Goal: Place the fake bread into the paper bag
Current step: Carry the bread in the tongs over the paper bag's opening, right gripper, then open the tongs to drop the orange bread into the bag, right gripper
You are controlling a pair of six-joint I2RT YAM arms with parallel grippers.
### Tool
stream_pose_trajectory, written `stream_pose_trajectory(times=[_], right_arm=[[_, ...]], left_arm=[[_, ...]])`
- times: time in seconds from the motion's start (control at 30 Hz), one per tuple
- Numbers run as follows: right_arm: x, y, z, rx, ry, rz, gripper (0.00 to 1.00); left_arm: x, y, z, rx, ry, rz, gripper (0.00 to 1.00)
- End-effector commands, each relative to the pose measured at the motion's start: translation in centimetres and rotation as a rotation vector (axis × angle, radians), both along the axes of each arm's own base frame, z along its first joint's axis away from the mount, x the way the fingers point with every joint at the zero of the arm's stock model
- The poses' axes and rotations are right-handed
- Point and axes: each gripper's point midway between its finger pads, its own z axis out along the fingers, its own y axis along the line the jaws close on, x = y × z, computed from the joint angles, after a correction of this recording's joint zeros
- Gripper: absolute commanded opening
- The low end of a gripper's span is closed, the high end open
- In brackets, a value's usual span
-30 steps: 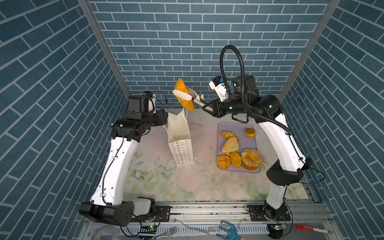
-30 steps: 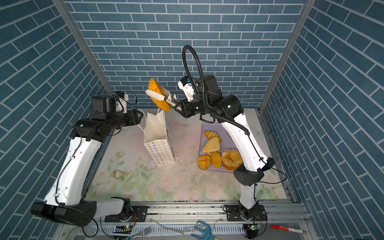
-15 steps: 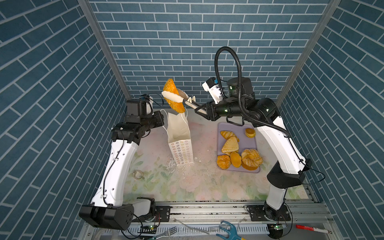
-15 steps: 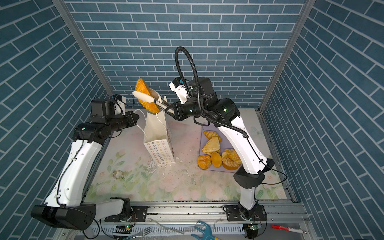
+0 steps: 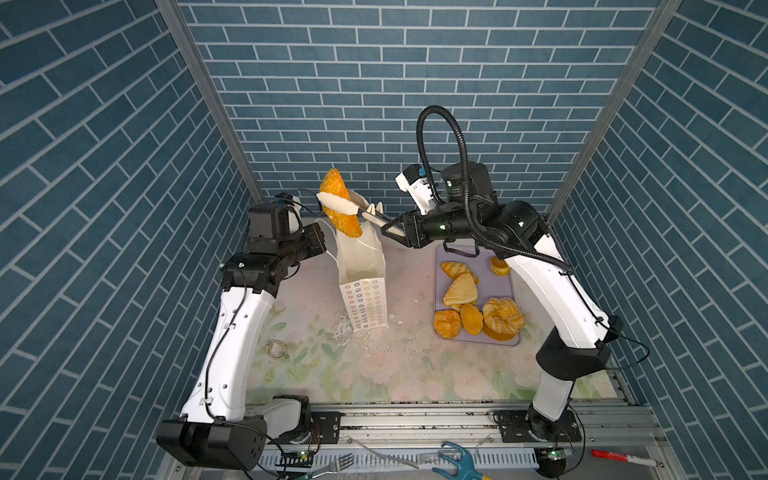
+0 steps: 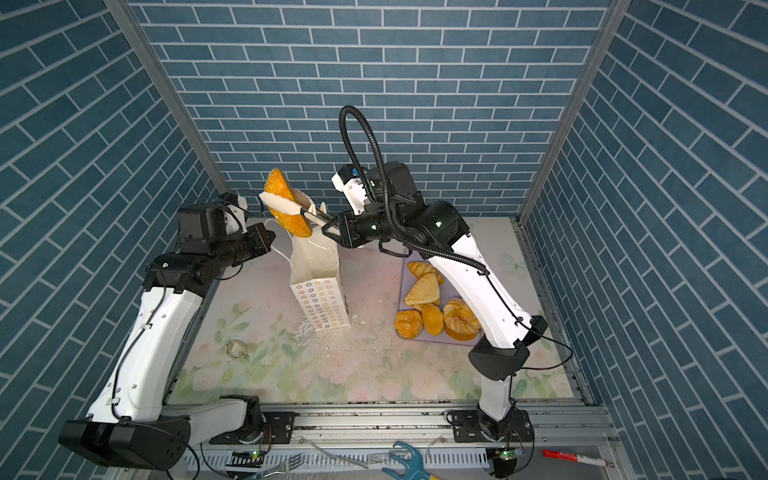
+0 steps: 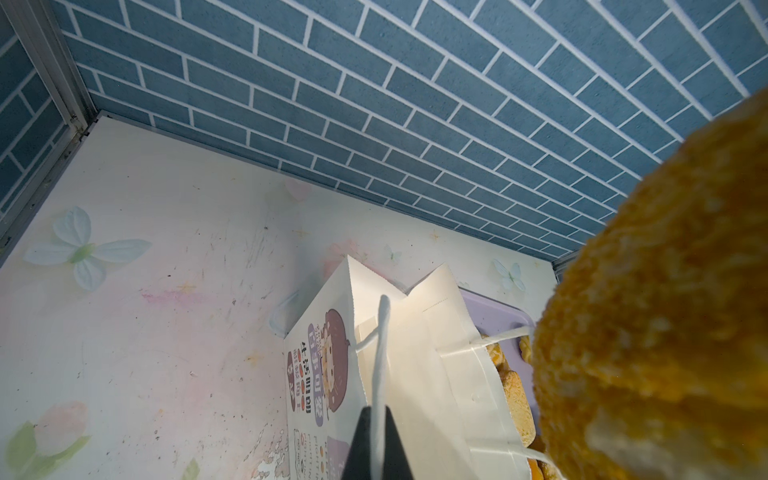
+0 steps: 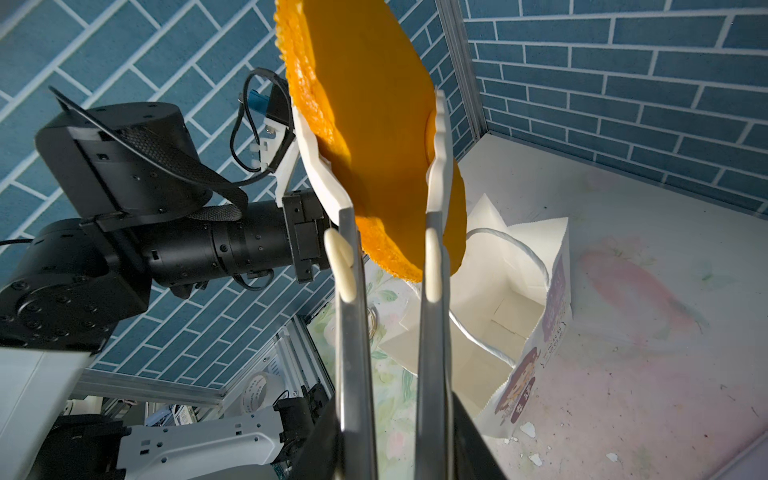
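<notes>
Oval loaf point(image 5: 347, 222): held on edge between the white tips of the tongs point(image 5: 368, 212), aloft just above the open top of the paper bag point(image 5: 361, 266). Right claw point(image 5: 392, 228) — clamped on the tongs' metal arms. Left claw point(image 7: 376, 451) — pinched together on the bag's cord handle point(image 7: 380, 332). Bag upright on the table point(image 5: 374, 374); triangle point(image 5: 460, 289), croissant point(image 5: 455, 268) and round bun point(image 5: 447, 324) lie on the lavender tray point(image 5: 494, 289) beside it.
</notes>
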Motion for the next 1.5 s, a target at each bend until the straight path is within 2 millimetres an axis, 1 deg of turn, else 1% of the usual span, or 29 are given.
stream_pose_trajectory(times=[0.0, 0.07, 0.2, 0.43, 0.57, 0.7, 0.77, 0.87, 1.07, 1.27, 1.4, 1.47], right_arm=[[-1.2, -1.9, 6.1, 0.134, -0.145, -0.015, 0.21], [-1.6, -2.2, 6.4, 0.129, -0.167, -0.001, 0.21], [-1.6, -2.9, 6.6, 0.116, -0.182, -0.022, 0.21], [-2.3, -1.9, 7.0, 0.156, -0.15, 0.028, 0.21], [-2.3, -1.4, 6.4, 0.153, -0.126, 0.043, 0.21], [-2.4, -0.1, 4.8, 0.138, -0.068, 0.077, 0.21], [-1.9, 0.1, 3.5, 0.114, -0.037, 0.053, 0.2], [-1.8, 0.2, 2.1, 0.099, -0.002, 0.041, 0.2], [-1.4, -0.8, -1.5, 0.022, 0.058, -0.028, 0.21], [-1.7, -2.3, -4.2, -0.049, 0.091, -0.068, 0.22], [-1.9, -2.6, -5.2, -0.075, 0.107, -0.073, 0.23], [-2.0, -2.7, -5.0, -0.078, 0.097, -0.072, 0.24]], left_arm=[[-0.4, 0.1, 0.3, -0.014, -0.02, 0.006, 0.0], [-0.5, 0.2, 0.2, -0.018, -0.024, 0.015, 0.0], [-0.8, 0.3, 0.2, -0.021, -0.025, 0.021, 0.0], [-0.9, 0.3, -0.1, -0.024, -0.016, 0.021, 0.0], [-0.9, 0.3, -0.1, -0.026, -0.016, 0.02, 0.0], [-0.9, 0.3, 0.0, -0.024, -0.019, 0.024, 0.0], [-1.0, 0.4, 0.0, -0.023, -0.022, 0.026, 0.0], [-1.0, 0.3, 0.1, -0.024, -0.023, 0.024, 0.0], [-1.2, 0.4, 0.6, -0.024, -0.036, 0.026, 0.0], [-1.6, 0.5, 0.6, -0.019, -0.035, 0.026, 0.0], [-1.7, 0.5, 0.4, -0.018, -0.029, 0.027, 0.0], [-1.7, 0.5, 0.4, -0.016, -0.027, 0.027, 0.0]])
